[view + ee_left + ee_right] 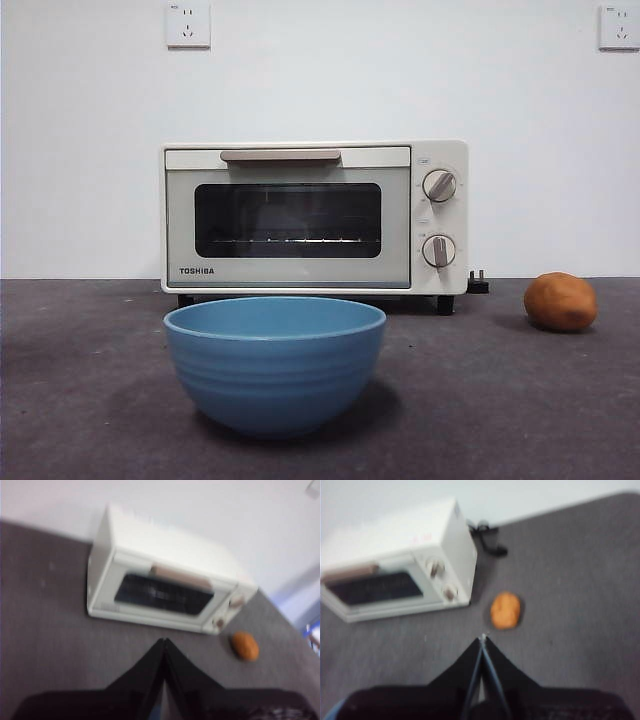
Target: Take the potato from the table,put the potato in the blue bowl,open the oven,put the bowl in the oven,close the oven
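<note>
The blue bowl (275, 362) stands empty at the front middle of the table (80, 400). Behind it sits the cream oven (315, 217) with its door closed; it also shows as the oven (165, 587) and the oven (395, 582) in the wrist views. The orange-brown potato (561, 301) lies on the table to the oven's right, seen too as the potato (245, 646) and the potato (505, 610). My left gripper (164, 641) is shut, high above the table in front of the oven. My right gripper (483, 638) is shut, hovering short of the potato. Neither holds anything.
A black plug and cable (487, 540) lie behind the oven's right side. A white wall (320, 70) with two sockets closes off the back of the table.
</note>
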Tool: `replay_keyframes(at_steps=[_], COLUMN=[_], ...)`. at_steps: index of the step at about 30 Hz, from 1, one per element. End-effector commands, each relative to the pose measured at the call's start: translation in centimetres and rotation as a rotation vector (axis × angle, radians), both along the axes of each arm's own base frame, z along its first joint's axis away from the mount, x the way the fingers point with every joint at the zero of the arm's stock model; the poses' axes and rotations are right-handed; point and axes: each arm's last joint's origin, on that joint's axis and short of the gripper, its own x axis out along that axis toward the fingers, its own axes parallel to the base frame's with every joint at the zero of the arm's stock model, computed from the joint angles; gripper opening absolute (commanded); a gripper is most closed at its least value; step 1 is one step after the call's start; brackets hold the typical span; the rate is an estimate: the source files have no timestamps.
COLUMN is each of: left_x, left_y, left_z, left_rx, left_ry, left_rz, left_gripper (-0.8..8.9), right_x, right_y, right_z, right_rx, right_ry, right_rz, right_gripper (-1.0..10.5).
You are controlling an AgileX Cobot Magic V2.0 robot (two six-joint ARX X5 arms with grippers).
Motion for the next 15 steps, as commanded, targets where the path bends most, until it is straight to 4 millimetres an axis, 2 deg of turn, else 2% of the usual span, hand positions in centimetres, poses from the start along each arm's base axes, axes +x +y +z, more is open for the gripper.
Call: replay_keyframes(at_steps=[1, 8, 15], left_x=[1.2, 4.2, 6.4], left_y=[-0.1, -0.4, -0.5], left_z=[-0.2, -2.0, -4.0], left_rx=[0.039, 0.019, 0.054], left_ry=[0.101, 0.324, 0.457], left_rz=[-0.057, -0.216, -0.291], left_gripper=[-0.05, -0.05, -0.05], right_x=[1.7, 6.2, 10.5], right_y=[0.1, 0.5, 0.4], right_z=[0.6, 0.3, -1.5], right_rx=[-0.017, 0.111, 0.132], right_ry=[0.058, 0.267, 0.509], right_rz=[0.063, 0.243, 0.271], right_gripper=[-0.1, -0.1, -0.1])
